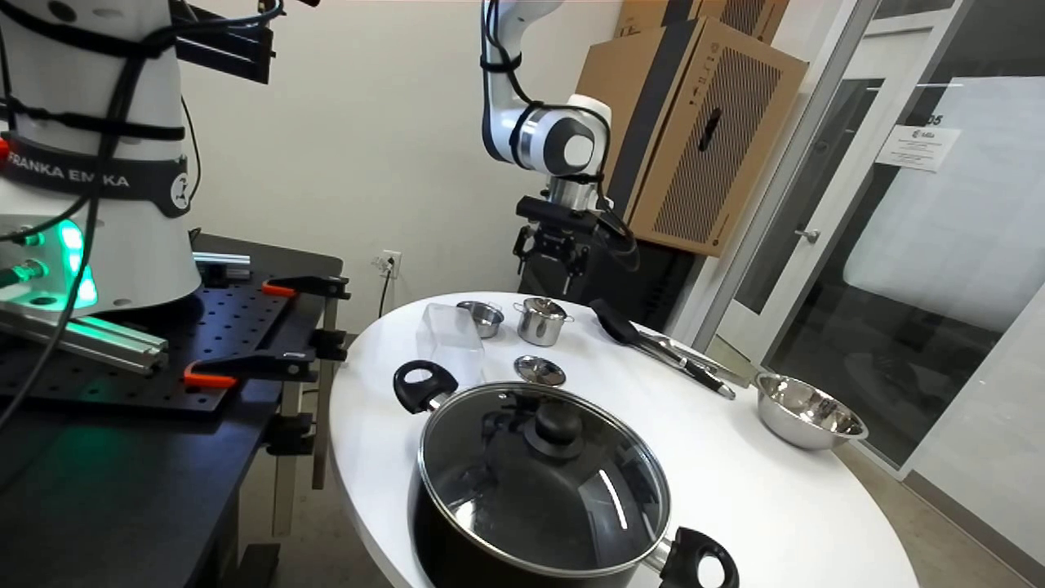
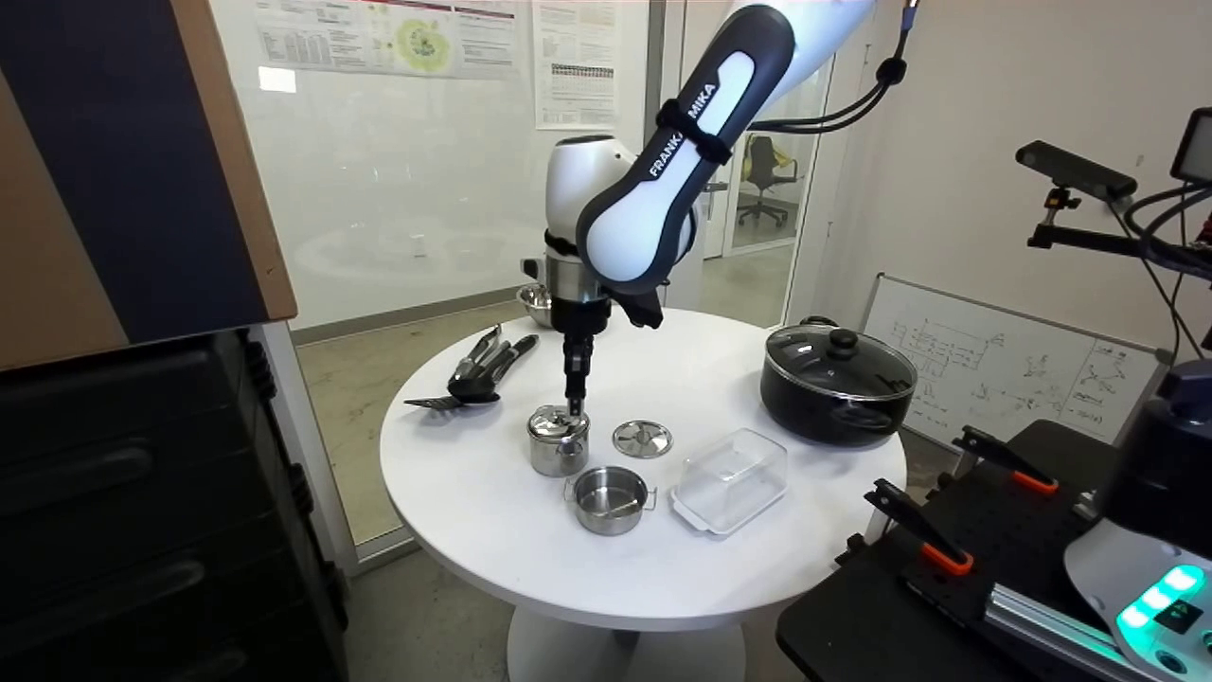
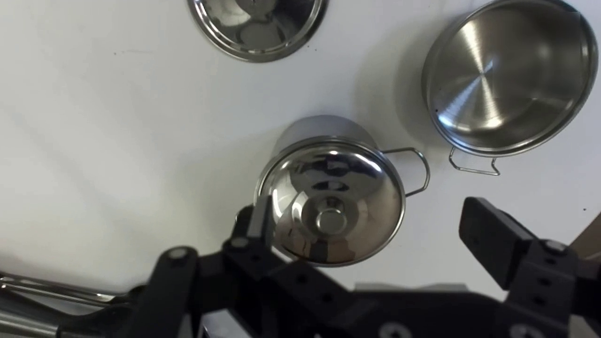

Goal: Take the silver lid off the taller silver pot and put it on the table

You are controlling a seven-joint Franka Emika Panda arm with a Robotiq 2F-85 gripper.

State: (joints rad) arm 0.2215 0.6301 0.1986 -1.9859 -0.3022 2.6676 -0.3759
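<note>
We note, left to right in exterior view: dark utensils. Taller silver pot on white worktop, silver lid seated on it. Fingers above, spread wide in wrist view. Shorter pot. Loose lid, lying flat. Clear box. Black pot under glass lid.

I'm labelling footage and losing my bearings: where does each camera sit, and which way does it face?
An exterior view: beside the table, looking past the black pot toward the cardboard boxes; robot base, arm and gripper show.
An exterior view: roughly opposite, looking across the table toward the posters; arm, gripper and part of the robot base show.
Wrist view: on the arm, facing down at the taller silver pot and the silver lid on it; the open gripper shows.
Both exterior views share the table and black pot.
</note>
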